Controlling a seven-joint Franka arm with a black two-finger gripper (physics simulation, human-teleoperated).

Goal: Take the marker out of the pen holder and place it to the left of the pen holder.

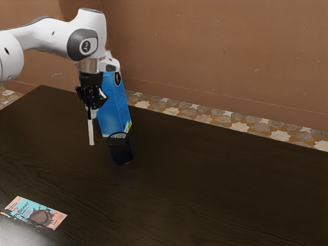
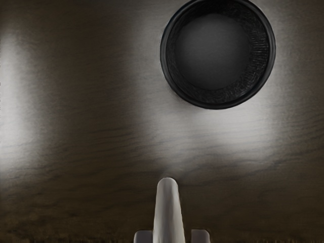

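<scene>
White marker point(image 1: 91, 133) hangs near-upright, gripped in end effector point(image 1: 90, 115).

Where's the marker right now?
Exterior view: the marker is held upright between the fingers, outside the pen holder and toward the exterior view's left of it, near the blue carton.

The exterior view looks from the side of the arm point(image 1: 95, 25), from a raised place well apart, and it faces slantwise down across the dark table point(image 1: 205, 195) toward the brown wall point(image 1: 215, 51). The wrist view looks from the arm's end, much nearer, almost straight down into the pen holder point(image 2: 215, 50). Both views share this pen holder, the marker point(image 2: 169, 212) and the table near them.
</scene>
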